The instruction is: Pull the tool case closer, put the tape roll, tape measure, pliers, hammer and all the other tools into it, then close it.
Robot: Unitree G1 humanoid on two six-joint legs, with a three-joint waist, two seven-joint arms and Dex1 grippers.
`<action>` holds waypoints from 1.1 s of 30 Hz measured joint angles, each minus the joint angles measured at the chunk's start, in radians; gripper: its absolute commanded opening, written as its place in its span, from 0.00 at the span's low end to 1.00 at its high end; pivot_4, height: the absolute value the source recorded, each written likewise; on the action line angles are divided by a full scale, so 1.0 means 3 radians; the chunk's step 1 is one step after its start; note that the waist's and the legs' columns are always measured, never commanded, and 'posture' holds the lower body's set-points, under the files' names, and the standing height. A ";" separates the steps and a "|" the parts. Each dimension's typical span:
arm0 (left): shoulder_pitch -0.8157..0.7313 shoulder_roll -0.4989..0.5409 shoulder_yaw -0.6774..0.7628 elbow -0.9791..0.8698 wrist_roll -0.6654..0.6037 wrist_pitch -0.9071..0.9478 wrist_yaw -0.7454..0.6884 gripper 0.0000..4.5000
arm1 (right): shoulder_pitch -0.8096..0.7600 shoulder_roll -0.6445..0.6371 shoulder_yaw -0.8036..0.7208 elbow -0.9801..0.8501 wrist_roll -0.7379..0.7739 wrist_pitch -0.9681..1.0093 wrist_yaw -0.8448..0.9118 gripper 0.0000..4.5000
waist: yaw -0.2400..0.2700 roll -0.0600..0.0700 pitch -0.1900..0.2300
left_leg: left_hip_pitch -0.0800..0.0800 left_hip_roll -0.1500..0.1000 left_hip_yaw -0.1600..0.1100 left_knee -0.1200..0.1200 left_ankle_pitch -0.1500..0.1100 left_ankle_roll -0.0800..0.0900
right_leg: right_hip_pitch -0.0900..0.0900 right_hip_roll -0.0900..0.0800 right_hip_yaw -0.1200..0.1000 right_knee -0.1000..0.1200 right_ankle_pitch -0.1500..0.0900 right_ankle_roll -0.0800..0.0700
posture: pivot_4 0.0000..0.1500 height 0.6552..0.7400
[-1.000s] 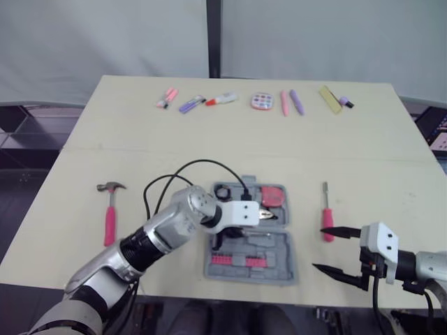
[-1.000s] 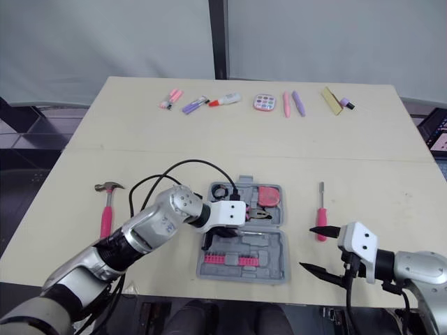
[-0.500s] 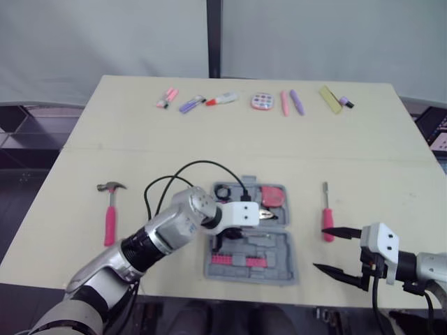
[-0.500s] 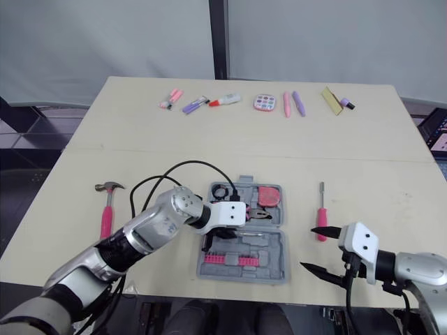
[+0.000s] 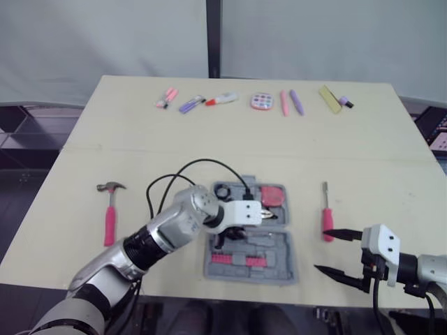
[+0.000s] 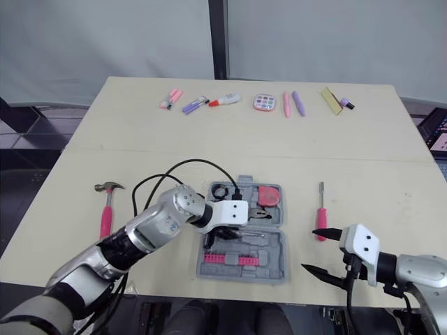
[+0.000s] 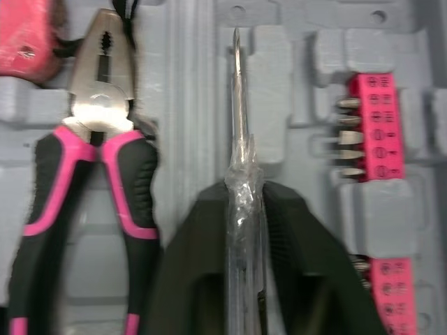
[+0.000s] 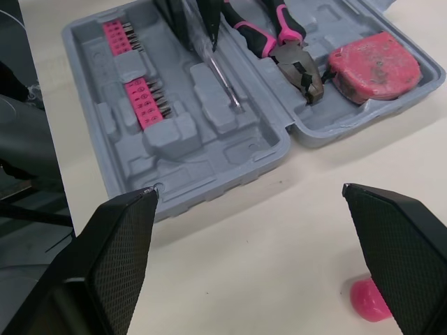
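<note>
The grey tool case [image 5: 278, 252] lies open near the table's front edge. In its far half sit a pink tape measure [image 5: 273, 195], a black tape roll [image 5: 223, 190] and pink-handled pliers [image 7: 91, 160]. Pink bit strips [image 5: 241, 262] line the near half. My left gripper [image 5: 262, 215] hovers over the case's middle, shut on a slim clear-handled screwdriver [image 7: 239, 160] whose shaft points along a moulded slot. A pink-handled hammer [image 5: 110, 213] lies on the table left of the case. A pink screwdriver [image 5: 326, 216] lies to its right. My right gripper [image 5: 335, 252] stands open just in front of that screwdriver.
Markers [image 5: 167, 98], a small palette [image 5: 262, 101], pens [image 5: 291, 102] and a yellow block [image 5: 330, 98] are lined along the table's far edge. A black cable [image 5: 188, 167] loops above my left forearm.
My left gripper has edged slightly right over the case, still holding the clear screwdriver. The right gripper has sunk a touch.
</note>
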 measured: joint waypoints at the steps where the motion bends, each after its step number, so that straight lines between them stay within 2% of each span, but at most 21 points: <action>1: -0.0001 0.0016 0.0004 -0.0020 -0.0008 0.0032 -0.0011 0.68 | 0.0000 0.0000 0.0000 0.0000 0.0000 0.0000 0.0000 1.00 | 0.0000 0.0000 0.0000 | 0.0000 0.0000 0.0000 0.0000 0.0000 0.0000 | 0.0000 0.0000 0.0000 0.0000 0.0000 0.0000 | 1.00 0.69; 2: -0.0001 0.0034 0.0020 -0.0048 -0.0029 0.0080 -0.0023 0.76 | 0.0000 0.0000 0.0000 0.0000 0.0000 0.0000 0.0000 1.00 | 0.0000 0.0000 0.0000 | 0.0000 0.0000 0.0000 0.0000 0.0000 0.0000 | 0.0000 0.0000 0.0001 0.0000 0.0000 0.0000 | 1.00 0.69; 10: -0.0021 0.0038 0.0341 -0.0377 -0.0302 0.0548 -0.0027 0.76 | -0.0019 0.0000 0.0000 0.0000 0.0000 -0.0001 0.0000 1.00 | 0.0002 0.0000 0.0000 | -0.0001 0.0000 -0.0001 0.0001 0.0000 0.0000 | 0.0000 0.0000 0.0003 0.0001 0.0000 0.0000 | 1.00 0.69; 14: -0.0041 -0.0048 0.0475 -0.0394 -0.0405 0.0638 0.0109 0.36 | -0.0058 0.0000 0.0000 0.0000 0.0001 0.0000 0.0000 1.00 | 0.0000 0.0000 0.0000 | -0.0001 0.0000 -0.0001 0.0003 0.0000 0.0001 | 0.0000 0.0000 0.0002 0.0001 0.0000 0.0000 | 1.00 0.69; 16: -0.0042 -0.0059 0.0512 -0.0370 -0.0423 0.0602 0.0184 0.11 | -0.0076 0.0000 0.0000 0.0001 0.0001 0.0000 0.0000 1.00 | 0.0000 0.0000 0.0000 | -0.0001 0.0001 -0.0001 0.0003 0.0000 0.0001 | 0.0000 0.0000 0.0002 0.0001 0.0000 0.0000 | 1.00 0.69; 17: -0.0042 -0.0062 0.0547 -0.0342 -0.0434 0.0559 0.0222 0.01 | -0.0076 0.0000 0.0000 0.0000 0.0001 0.0000 0.0000 1.00 | 0.0000 0.0000 0.0000 | -0.0001 0.0001 -0.0001 0.0003 0.0000 0.0001 | 0.0000 0.0000 0.0002 0.0001 0.0000 0.0000 | 1.00 0.69; 21: -0.0026 -0.0042 0.0719 -0.0100 -0.0462 0.0231 0.0338 0.01 | -0.0079 0.0000 0.0000 0.0001 0.0001 0.0000 0.0000 1.00 | 0.0000 0.0000 0.0000 | -0.0001 0.0000 -0.0001 0.0003 0.0000 0.0001 | 0.0000 0.0000 0.0000 0.0002 0.0000 0.0000 | 1.00 0.69; 28: 0.0415 -0.0030 0.1048 0.0188 -0.0699 -0.0910 0.0277 0.01 | -0.0077 0.0000 0.0000 0.0000 0.0000 0.0002 -0.0014 1.00 | -0.0001 0.0000 0.0000 | -0.0001 0.0001 -0.0001 0.0005 0.0000 0.0001 | -0.0001 -0.0002 -0.0004 0.0002 0.0000 0.0000 | 1.00 0.69; 33: 0.0565 -0.0051 0.1113 0.0424 -0.0753 -0.1432 0.0208 0.01 | -0.0082 0.0001 0.0000 0.0000 0.0000 0.0002 -0.0033 1.00 | -0.0001 0.0000 0.0000 | -0.0001 -0.0001 -0.0002 0.0005 -0.0001 0.0001 | -0.0001 -0.0002 -0.0005 0.0003 0.0000 0.0000 | 1.00 0.69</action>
